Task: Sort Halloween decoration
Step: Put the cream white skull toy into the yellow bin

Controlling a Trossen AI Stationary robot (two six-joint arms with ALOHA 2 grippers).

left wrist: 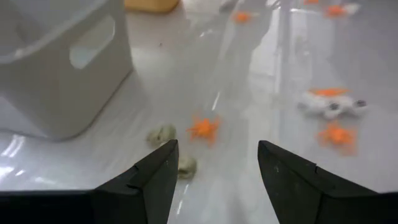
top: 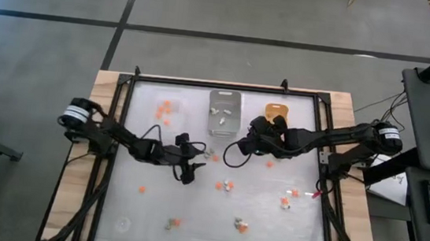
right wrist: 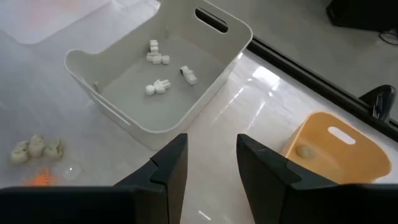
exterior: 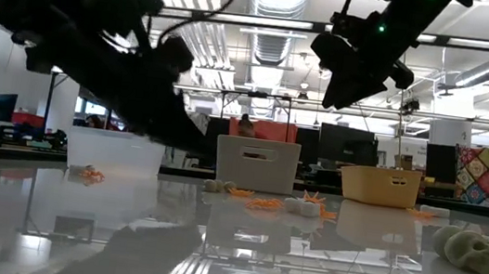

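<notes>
Tiny Halloween trinkets lie scattered on the table: an orange spider (left wrist: 204, 127), three tan skulls (left wrist: 161, 134), and a white piece (left wrist: 329, 104) beside more orange ones. My left gripper (left wrist: 217, 162) (top: 188, 173) hovers low over the table's middle, open, with the spider and skulls just ahead of its fingertips. My right gripper (right wrist: 211, 155) (top: 262, 127) hangs open and high between the grey tray (right wrist: 158, 127) and the orange-yellow tray (right wrist: 329, 146), with nothing between its fingers. The grey tray holds several white pieces (right wrist: 157, 86). A tan piece (right wrist: 304, 150) lies in the orange-yellow tray.
A clear tray (top: 167, 112) with orange pieces stands at the far left, next to the grey tray (top: 224, 113). More trinkets lie toward the near edge (top: 240, 224) and the right (top: 290, 199). A tan skull (exterior: 473, 251) lies close to the low camera.
</notes>
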